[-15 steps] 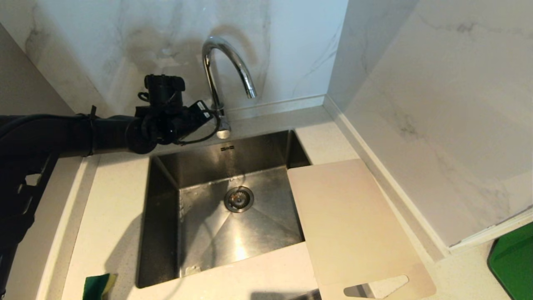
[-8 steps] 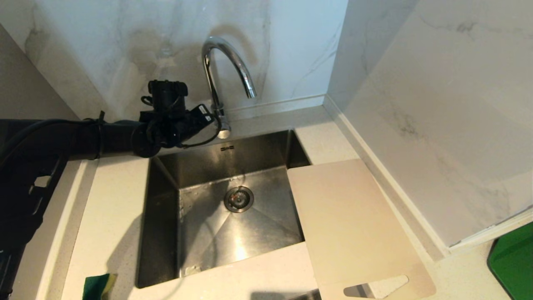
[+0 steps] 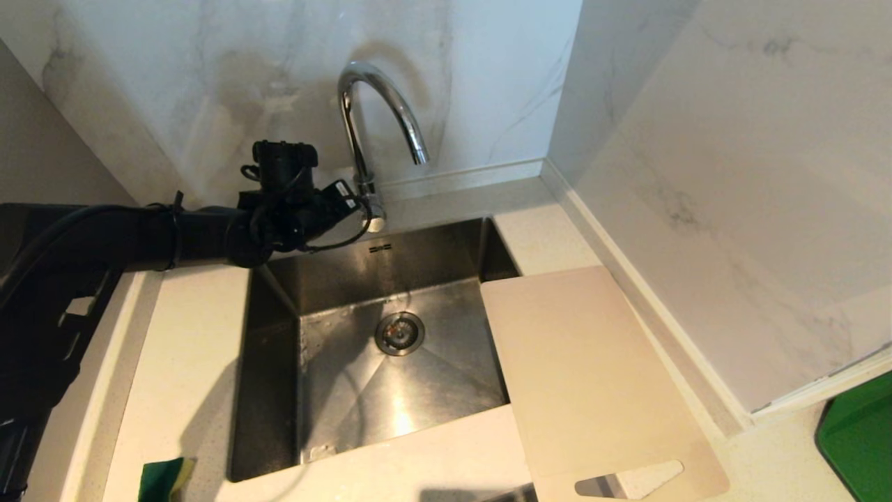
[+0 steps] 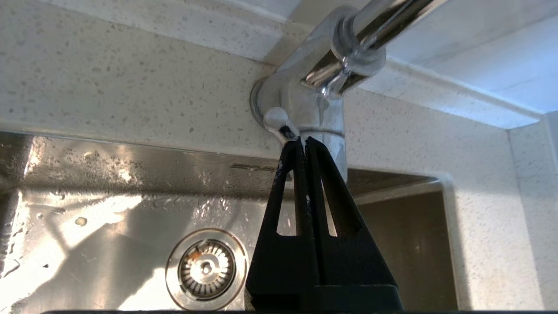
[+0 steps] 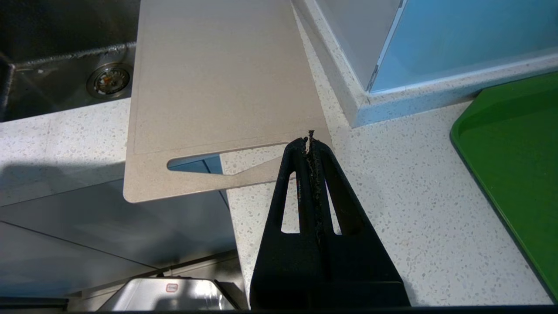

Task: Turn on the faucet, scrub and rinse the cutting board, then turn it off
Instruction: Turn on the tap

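Left gripper [image 4: 301,140] at the faucet [image 3: 369,125] lever

Its arm hides the lever in the head view. Since a second ago the arm has edged nearer the faucet base. Jaws pressed together, tips touching the lever, no water running. Right gripper [image 5: 310,141], jaws closed and empty, hangs near the cutting board [image 3: 592,376] on the worktop [image 3: 188,362], overhanging the sink [image 3: 272,348].

Faucet [image 3: 369,132] stands behind the sink [image 3: 279,390], at the wall. Cutting board [image 3: 585,376] lies on the counter [image 3: 188,362] right of the sink, overhanging its right edge. Sponge [image 3: 164,480] lies front-left
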Controlling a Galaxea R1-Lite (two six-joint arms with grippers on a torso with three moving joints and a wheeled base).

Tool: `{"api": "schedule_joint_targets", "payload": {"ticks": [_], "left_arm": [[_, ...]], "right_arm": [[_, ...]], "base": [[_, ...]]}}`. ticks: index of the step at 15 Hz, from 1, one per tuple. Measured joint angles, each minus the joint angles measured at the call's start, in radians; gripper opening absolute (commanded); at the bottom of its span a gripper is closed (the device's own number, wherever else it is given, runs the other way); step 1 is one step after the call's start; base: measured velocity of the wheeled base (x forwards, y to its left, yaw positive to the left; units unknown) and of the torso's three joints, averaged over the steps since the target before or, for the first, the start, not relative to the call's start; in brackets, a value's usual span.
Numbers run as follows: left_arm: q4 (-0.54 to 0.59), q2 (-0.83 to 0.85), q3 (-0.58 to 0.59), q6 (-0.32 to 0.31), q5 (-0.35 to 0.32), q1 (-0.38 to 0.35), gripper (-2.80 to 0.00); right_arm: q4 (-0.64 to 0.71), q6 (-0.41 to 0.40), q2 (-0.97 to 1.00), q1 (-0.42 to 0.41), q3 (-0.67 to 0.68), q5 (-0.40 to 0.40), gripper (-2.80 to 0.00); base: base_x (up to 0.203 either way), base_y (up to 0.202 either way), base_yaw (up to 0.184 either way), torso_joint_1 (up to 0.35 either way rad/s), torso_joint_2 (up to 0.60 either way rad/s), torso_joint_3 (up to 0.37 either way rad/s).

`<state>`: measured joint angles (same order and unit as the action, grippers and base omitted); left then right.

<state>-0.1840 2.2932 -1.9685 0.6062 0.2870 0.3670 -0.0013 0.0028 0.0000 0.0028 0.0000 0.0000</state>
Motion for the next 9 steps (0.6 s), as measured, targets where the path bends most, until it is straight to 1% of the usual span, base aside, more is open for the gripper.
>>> {"api": "schedule_joint_targets", "payload": {"ticks": [3,6,9], "left_arm": [[0.013,0.011,0.002,-0.002,0.003,-0.005,-2.80],[0.071,0.014,0.003,-0.006,0.002,-0.004,-2.80],[0.068,0.013,0.004,-0.005,0.000,-0.006,-2.80]], "right_arm": [[0.000,0.001,0.000,0.000,0.000,0.000,-2.80],[0.000,0.000,0.000,0.000,0.000,0.000,-2.80],[0.000,0.000,0.000,0.000,0.000,0.000,-2.80]], "base": [[0.000,0.000,0.000,0.000,0.00,0.000],[0.000,0.000,0.000,0.000,0.00,0.000],[0.000,0.000,0.000,0.000,0.00,0.000]]}}
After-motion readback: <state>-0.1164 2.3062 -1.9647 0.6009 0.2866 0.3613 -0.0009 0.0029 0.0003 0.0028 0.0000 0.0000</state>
